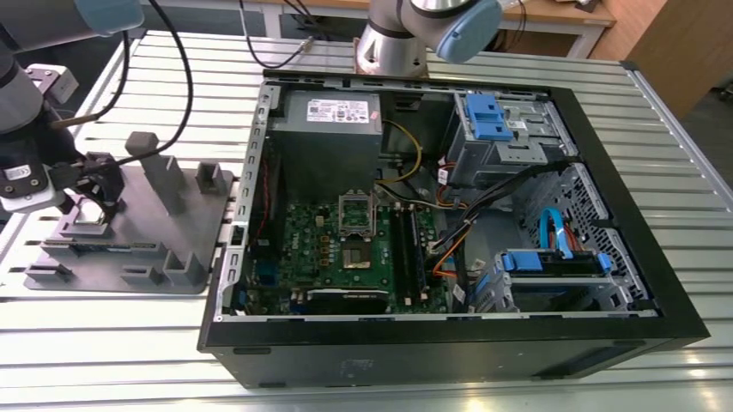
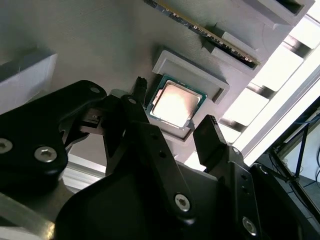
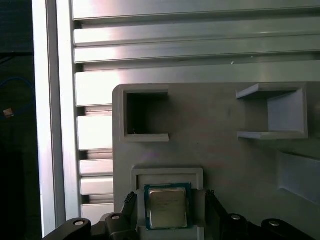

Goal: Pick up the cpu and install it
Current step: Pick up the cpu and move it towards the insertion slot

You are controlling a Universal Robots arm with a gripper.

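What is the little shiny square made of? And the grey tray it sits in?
The cpu has a silver top that glints under the light, so probably metal; its greenish rim looks like circuit board. The grey tray is matte and even-coloured with blocky pockets, so likely plastic, though I cannot be sure.

One small square cpu (image 3: 166, 207) with a dull silver metal top and a green rim is counted in both wrist views, and one black gripper (image 3: 170, 196) with two jaws. One long narrow green circuit strip (image 2: 200, 28) is counted in the second wrist view. In the exterior view are counted one open black computer case (image 1: 458, 352), one green motherboard (image 1: 343, 249), two blue plastic drive brackets (image 1: 487, 116) (image 1: 555, 262), one grey moulded tray (image 1: 218, 215), two grey robot arms with pale blue caps (image 1: 418, 34) (image 1: 23, 129) and one slatted silvery metal worktop (image 1: 115, 343).
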